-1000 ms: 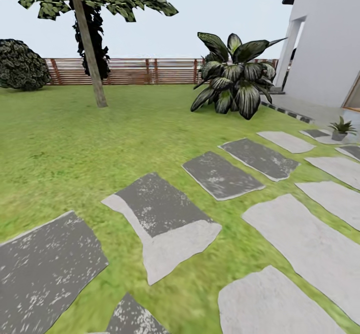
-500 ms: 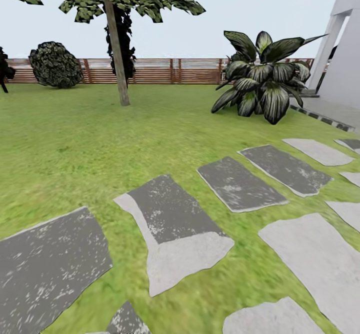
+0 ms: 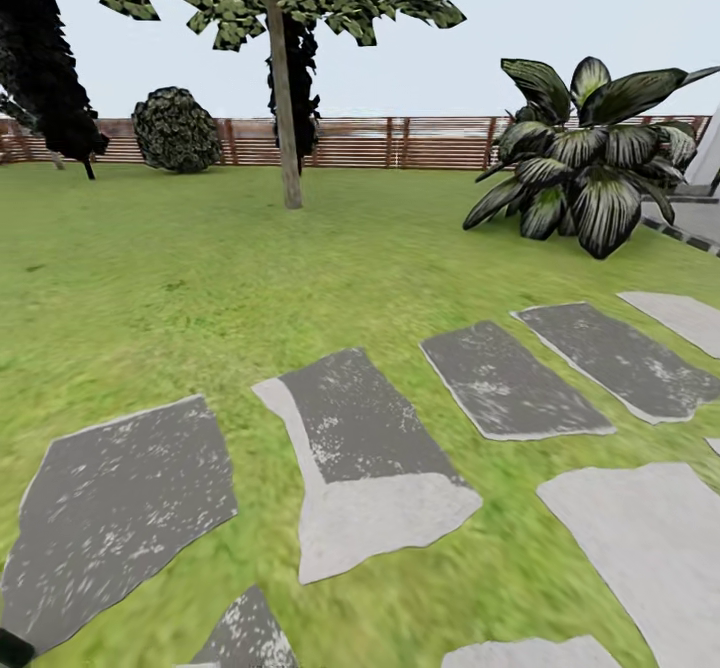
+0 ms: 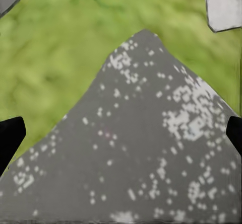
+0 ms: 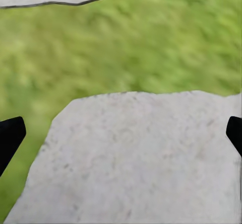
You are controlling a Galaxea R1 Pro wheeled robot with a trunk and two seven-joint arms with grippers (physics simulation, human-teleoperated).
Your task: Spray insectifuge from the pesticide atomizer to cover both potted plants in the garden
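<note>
We cross the garden's lawn (image 3: 180,268) and stepping stones (image 3: 360,448) — both grippers (image 4: 121,136) (image 5: 121,136) wide open, empty; the atomizer, likely light and slick, wants a mid-body grip.

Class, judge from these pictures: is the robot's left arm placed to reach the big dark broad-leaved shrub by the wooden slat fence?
Probably not. The big dark broad-leaved shrub stands far across the green lawn, while the left gripper hangs open over a dark grey stepping stone close to the robot. Nothing blocks the way; distance does.
</note>
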